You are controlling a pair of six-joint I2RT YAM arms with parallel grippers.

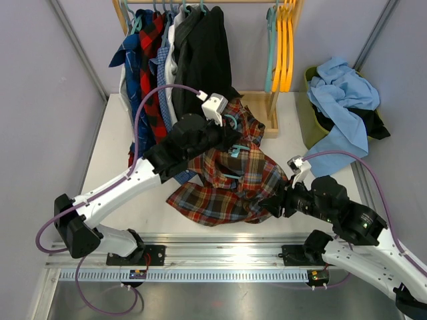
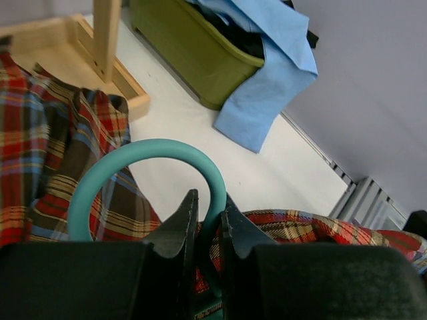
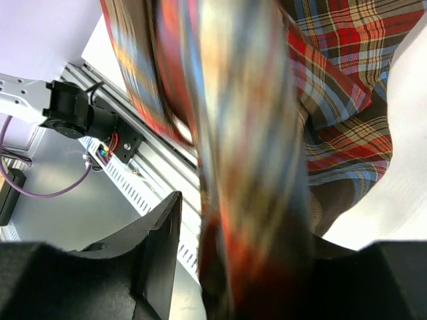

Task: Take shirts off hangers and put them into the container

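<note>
The left gripper (image 2: 208, 205) is clamped on the hook of the teal hanger (image 2: 133, 152). The brown-red plaid shirt (image 1: 227, 190) is on this hanger and spreads on the white table (image 1: 113, 153). The right gripper (image 1: 272, 202) has the shirt's cloth between its jaws, but I cannot tell if it grips. The olive-green bin (image 1: 308, 117) stands well apart, at the right.

Brown-red plaid shirt (image 1: 227, 180) bunched mid-table, teal hanger (image 2: 143, 173) inside; other shirts (image 1: 167, 53) hanging behind; olive container (image 2: 193, 53) holds blue shirt (image 1: 343, 93).
</note>
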